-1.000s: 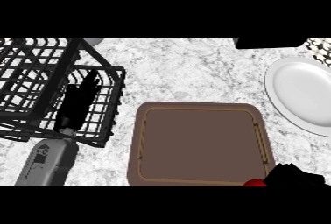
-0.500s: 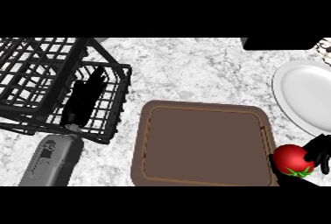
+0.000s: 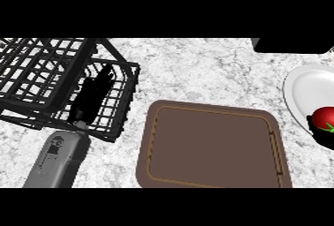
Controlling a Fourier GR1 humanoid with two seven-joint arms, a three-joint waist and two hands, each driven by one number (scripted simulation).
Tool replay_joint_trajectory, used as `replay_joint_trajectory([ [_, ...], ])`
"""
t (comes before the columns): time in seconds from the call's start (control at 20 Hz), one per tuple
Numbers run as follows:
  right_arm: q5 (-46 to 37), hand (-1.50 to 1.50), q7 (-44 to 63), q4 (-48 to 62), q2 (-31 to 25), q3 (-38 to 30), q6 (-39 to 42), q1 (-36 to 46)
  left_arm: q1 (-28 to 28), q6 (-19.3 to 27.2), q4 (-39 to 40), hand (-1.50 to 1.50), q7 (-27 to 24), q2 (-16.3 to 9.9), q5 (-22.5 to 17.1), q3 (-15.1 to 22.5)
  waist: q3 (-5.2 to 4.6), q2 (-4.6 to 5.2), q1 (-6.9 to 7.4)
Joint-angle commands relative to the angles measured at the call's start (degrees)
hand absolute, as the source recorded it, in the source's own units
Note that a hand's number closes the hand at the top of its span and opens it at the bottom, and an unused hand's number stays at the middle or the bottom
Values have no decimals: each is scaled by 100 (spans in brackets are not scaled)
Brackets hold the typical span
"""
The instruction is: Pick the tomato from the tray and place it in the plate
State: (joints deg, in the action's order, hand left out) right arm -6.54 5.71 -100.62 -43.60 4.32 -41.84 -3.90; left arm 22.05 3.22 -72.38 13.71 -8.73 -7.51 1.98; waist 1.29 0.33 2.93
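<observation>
The red tomato (image 3: 324, 118) with a green stalk is at the right edge of the head view, over the lower part of the white plate (image 3: 305, 90). My right hand (image 3: 324, 140) shows only as a black shape curled under the tomato, mostly cut off by the edge. The brown tray (image 3: 212, 148) lies in the middle with nothing on it. My left hand (image 3: 91, 95) rests at the left with fingers straight, up against the black wire rack (image 3: 46, 75), with its grey forearm (image 3: 57, 159) below.
The wire rack fills the upper left of the marble counter (image 3: 195, 70). A black object (image 3: 294, 45) sits at the top right, just beyond the plate. Bare counter lies between the rack, the tray and the plate.
The tomato has risen from off the tray's lower right corner and travelled up and right, carried by my right hand, to above the plate. My left hand stays by the rack.
</observation>
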Motion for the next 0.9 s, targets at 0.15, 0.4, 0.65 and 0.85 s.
replay_joint_trajectory([
  [0.15,957,150,-1174,1751,-117,-762,862,894,-848,-62,213,0,-111,380,1,314,-78,81,247],
  [0.4,1102,150,-1195,3211,-309,-742,1639,977,-647,-106,249,0,12,287,-51,226,-92,137,383],
  [0.65,847,-150,-1623,4204,-416,-322,2452,1465,-559,-162,391,0,-29,333,0,339,-84,171,580],
  [0.85,1131,-150,-2280,4907,-147,-458,2973,1894,-441,-155,500,0,-56,315,-8,320,-71,155,516],
])
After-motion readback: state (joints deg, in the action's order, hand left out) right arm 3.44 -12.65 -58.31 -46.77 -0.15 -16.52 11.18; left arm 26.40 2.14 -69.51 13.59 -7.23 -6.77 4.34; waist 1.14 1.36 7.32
